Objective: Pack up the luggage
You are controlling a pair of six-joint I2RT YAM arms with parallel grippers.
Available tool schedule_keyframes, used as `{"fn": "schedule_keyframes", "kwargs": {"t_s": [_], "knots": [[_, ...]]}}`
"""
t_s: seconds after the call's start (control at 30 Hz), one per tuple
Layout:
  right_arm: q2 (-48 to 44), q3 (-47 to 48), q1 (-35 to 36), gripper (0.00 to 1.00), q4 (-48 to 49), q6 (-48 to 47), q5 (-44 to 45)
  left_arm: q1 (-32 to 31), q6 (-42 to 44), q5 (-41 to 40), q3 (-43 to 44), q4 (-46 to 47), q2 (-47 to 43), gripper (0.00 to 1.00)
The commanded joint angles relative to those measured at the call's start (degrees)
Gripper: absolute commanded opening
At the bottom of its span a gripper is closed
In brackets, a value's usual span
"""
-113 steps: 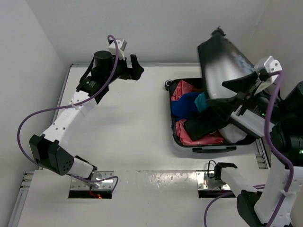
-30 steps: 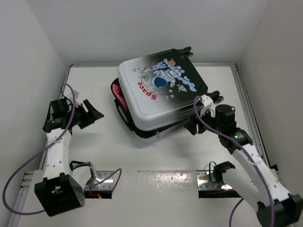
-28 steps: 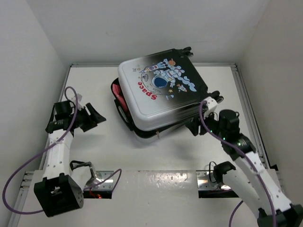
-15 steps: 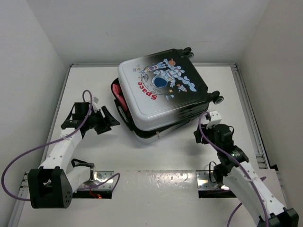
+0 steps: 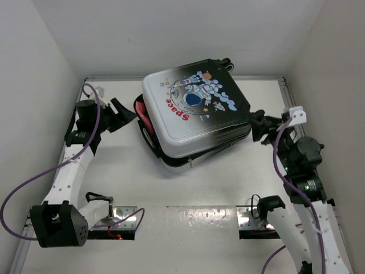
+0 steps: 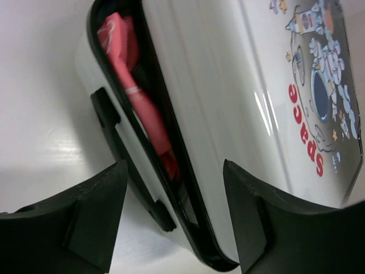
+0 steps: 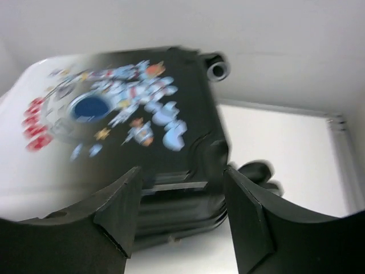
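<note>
The luggage point(image 5: 188, 120) lies mid-table with its lid down, astronaut and red "Space" print facing up. Its left seam gapes, and pink clothing point(image 5: 142, 121) shows in the gap point(image 6: 122, 63). My left gripper point(image 5: 126, 108) hovers open just left of that gaping edge; in the left wrist view the seam and the black side handle point(image 6: 111, 128) lie beyond the gripper point(image 6: 174, 220). My right gripper point(image 5: 256, 127) is open beside the luggage's black right end, near a wheel point(image 7: 256, 171). The right gripper point(image 7: 181, 214) holds nothing and frames the blurred shell point(image 7: 114, 114).
White walls close in the table point(image 5: 188, 182) on three sides. A metal rail point(image 5: 292, 123) runs along the right edge. Another wheel sits at the luggage's back right corner. Metal plates point(image 5: 125, 216) sit at the near edge by the arm bases.
The open lid the right gripper held is now down, and the luggage sits further left. In the last second the left gripper moved back along its left side, the right one rightward and back.
</note>
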Motion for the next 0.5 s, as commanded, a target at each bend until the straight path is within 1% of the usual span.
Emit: {"fn": "schedule_keyframes", "kwargs": {"t_s": [0.0,0.03,0.07,0.1,0.13,0.17,0.2,0.23,0.27,0.3,0.37,0.4,0.47], "knots": [[8.4,2.3,-1.5,0.58,9.4,-2.9,8.0,0.6,-1.4,3.9,1.4,8.0,2.9,0.72],[14.3,4.6,-3.5,0.62,10.5,-1.3,6.2,0.6,-1.4,4.9,2.8,8.5,4.5,0.74],[16.3,6.1,-5.2,0.64,10.3,-0.1,4.6,0.6,-1.4,4.9,3.6,8.6,5.3,0.76],[18.5,9.6,-8.9,0.68,10.5,2.7,-1.0,0.6,-1.4,4.9,4.2,8.6,6.0,0.77],[22.7,11.2,-13.1,0.70,9.5,3.9,-4.4,0.6,-1.4,4.9,4.9,8.6,6.5,0.78],[27.7,12.9,-14.7,0.74,8.7,6.7,-10.7,0.6,-1.4,4.9,5.4,8.6,7.0,0.80],[32.4,16.6,-17.3,0.76,7.6,9.4,-11.6,0.6,-1.4,4.9,6.2,8.6,7.6,0.81],[34.8,20.5,-19.0,0.78,4.1,10.4,-12.8,0.6,-1.4,4.2,6.2,9.2,7.6,0.83],[39.0,22.3,-20.1,0.79,3.6,11.3,-17.1,0.6,-0.9,3.5,6.8,10.0,7.6,0.84],[42.4,25.1,-23.4,0.83,4.3,15.5,-20.0,0.6,-0.9,2.2,6.8,10.7,7.6,0.86],[45.5,27.9,-24.9,0.83,8.5,19.7,-26.9,0.6,-0.4,0.8,7.6,11.9,8.1,0.86],[49.4,28.5,-25.9,0.83,9.3,22.0,-28.6,0.6,-0.4,0.3,8.3,12.8,8.1,0.87],[53.4,31.2,-26.2,0.78,12.1,24.1,-29.3,1.1,-0.4,-0.3,8.8,12.8,10.1,0.87]]}}
